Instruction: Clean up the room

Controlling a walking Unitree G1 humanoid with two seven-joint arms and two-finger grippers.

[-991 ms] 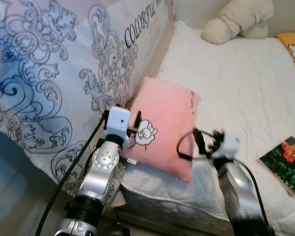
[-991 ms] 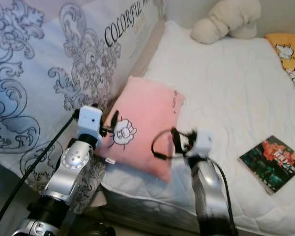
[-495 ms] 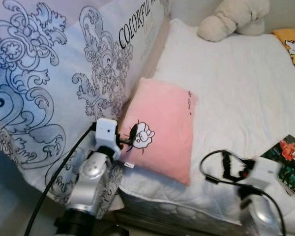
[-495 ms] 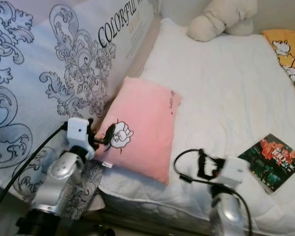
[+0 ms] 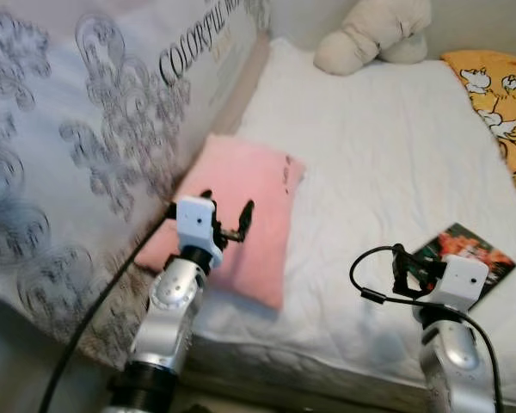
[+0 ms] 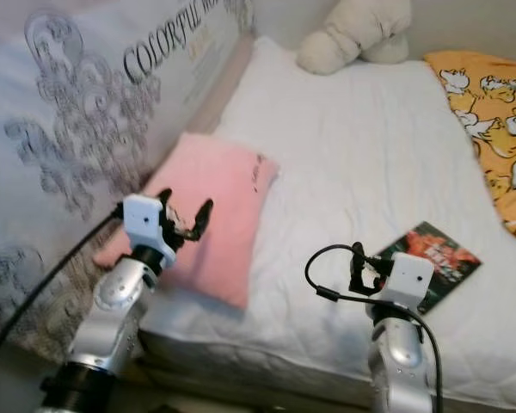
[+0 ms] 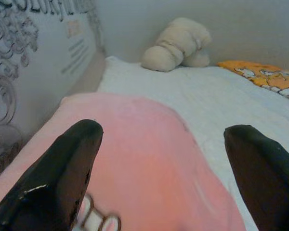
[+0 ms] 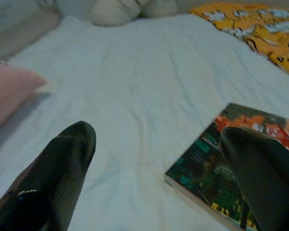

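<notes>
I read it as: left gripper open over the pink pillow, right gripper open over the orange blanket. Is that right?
Not quite. The left gripper is open over the pink pillow, but the right gripper is open over the white sheet at the near edge of the book, not the orange blanket, which lies at the far side of the bed. The right wrist view shows it.

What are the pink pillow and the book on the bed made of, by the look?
Pink pillow: soft fabric, probably plush or fleece; matte, fuzzy surface that sags at the bed's edge. Book: paper with a printed cover, seemingly glossy; thin, flat, with sharp corners and a pale page edge in the right wrist view. The finish of both is a guess.
</notes>
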